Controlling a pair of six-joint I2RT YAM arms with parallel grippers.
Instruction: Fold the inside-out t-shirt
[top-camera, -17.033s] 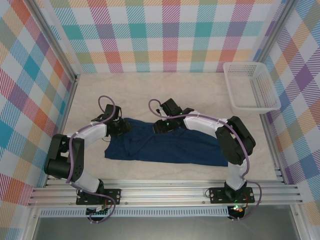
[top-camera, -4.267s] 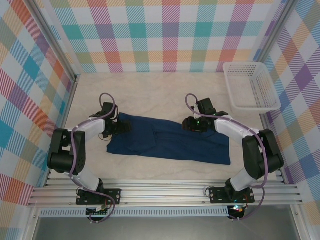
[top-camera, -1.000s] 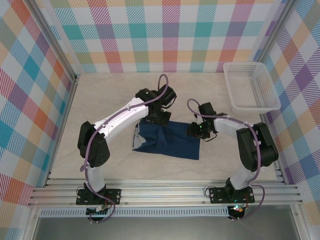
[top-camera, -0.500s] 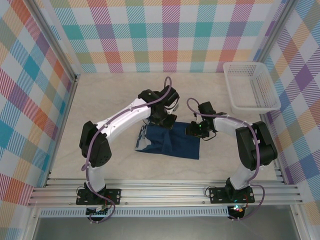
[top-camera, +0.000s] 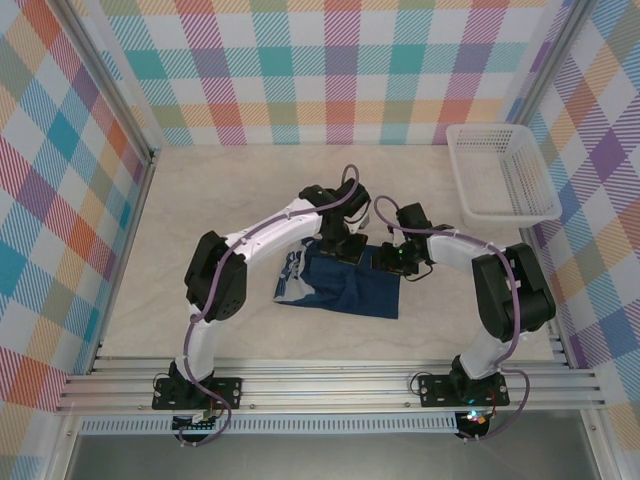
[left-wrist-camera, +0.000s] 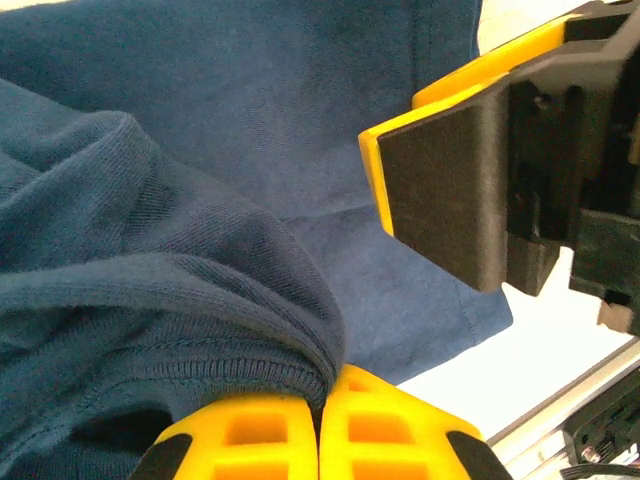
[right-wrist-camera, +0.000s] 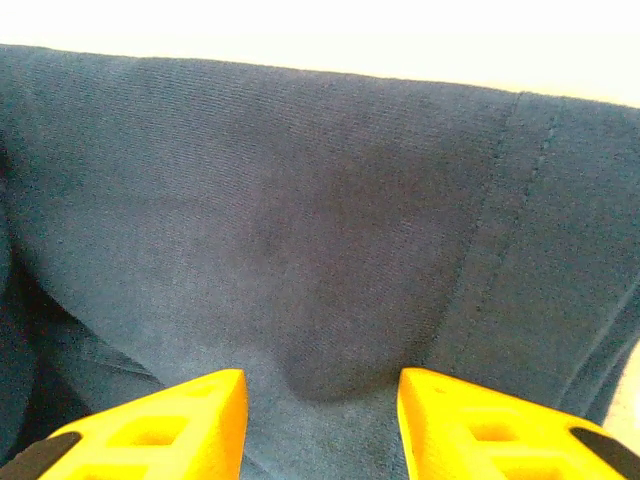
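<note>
Compared with half a second ago, my left arm has swung further to the right, carrying the lifted end of the dark navy soft cloth t-shirt (top-camera: 350, 290) over the layer below, so the bundle is shorter now.

Nearest me, the garment lies folded over itself on the pale marbled tabletop (top-camera: 200, 200), between the two arms, with a pale patch (top-camera: 290, 277) showing at its left end. Over its far edge, the left gripper (left-wrist-camera: 320, 400) has its yellow fingers pressed together on a thick rolled hem. Just beside it, the right gripper (right-wrist-camera: 318, 385) has its jaws spread apart and pushed down onto flat cloth, gripping nothing. Well beyond, at the far right, sits the white plastic mesh basket (top-camera: 470, 185).

My worries:
- The two grippers are very close, so a slightly wider sweep of the left could knock it into the right one's pad.
- The pinch is on a bunched roll, which may slip out or drop in a lump.
- If the right lifts too soon, the lower layer could drag and skew the fold.
</note>
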